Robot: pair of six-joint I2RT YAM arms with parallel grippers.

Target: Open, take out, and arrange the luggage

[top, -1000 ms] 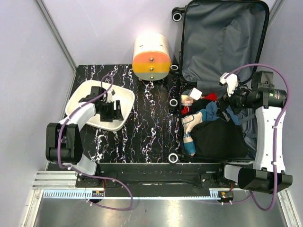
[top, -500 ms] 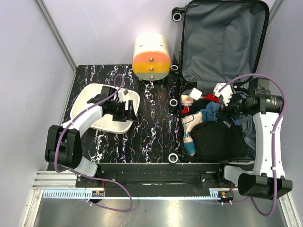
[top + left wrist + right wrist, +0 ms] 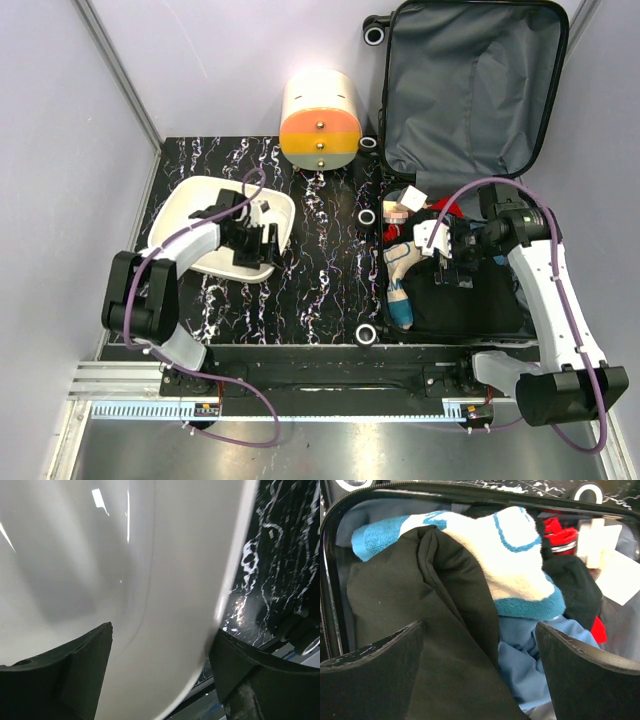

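The luggage lay open at the right end of the black marbled surface, grey-lined lid folded back, its lower half stuffed with a black garment, a white-and-blue terry cloth, smooth blue fabric and something red. The right claw hung wide open above them, holding nothing. The left claw, also spread, straddled the rim of the glossy white tray, gripping nothing.

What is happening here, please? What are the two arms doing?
The luggage lies open on the right, its lower half full. The right gripper, fingers open, hovers over a black garment and a white-and-blue towel, holding nothing. The left gripper, also open, has one finger on either side of the wall of the white tray.
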